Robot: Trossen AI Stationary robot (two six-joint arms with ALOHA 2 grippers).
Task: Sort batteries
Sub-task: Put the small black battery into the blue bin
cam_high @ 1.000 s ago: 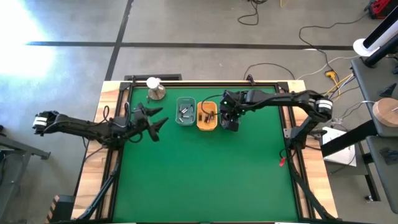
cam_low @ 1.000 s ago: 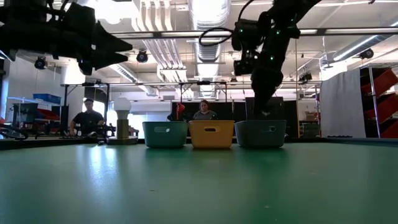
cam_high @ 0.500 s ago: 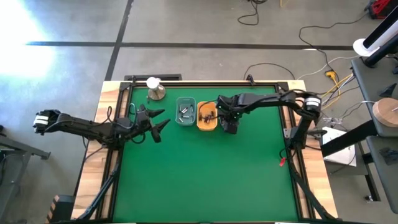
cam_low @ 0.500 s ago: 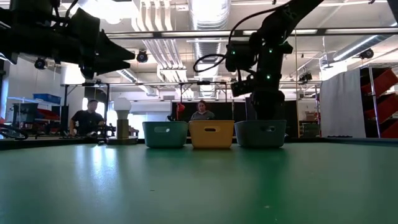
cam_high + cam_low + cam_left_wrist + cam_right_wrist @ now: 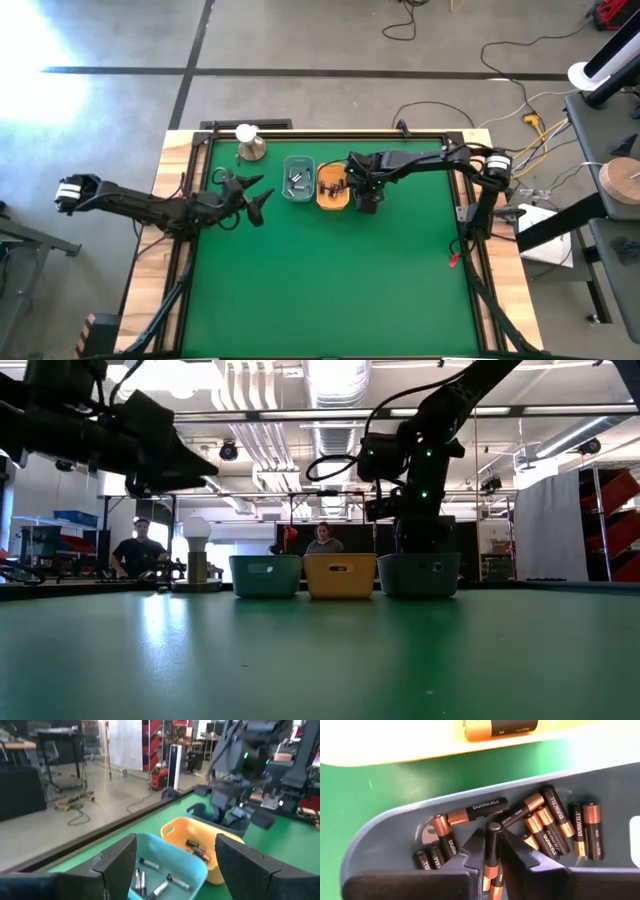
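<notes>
Since a second before, we saw our right gripper (image 5: pixel 492 865) lower into the grey tray, jaws clamped on one battery (image 5: pixel 491 851); left gripper (image 5: pixel 258 197) moved lower, jaws apart.

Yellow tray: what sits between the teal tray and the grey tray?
Only the yellow tray stands between the teal tray and grey tray, clearest in the low view.

The right claw (image 5: pixel 364 197) has lowered into the grey tray, gripping a battery (image 5: pixel 492 851)
</notes>
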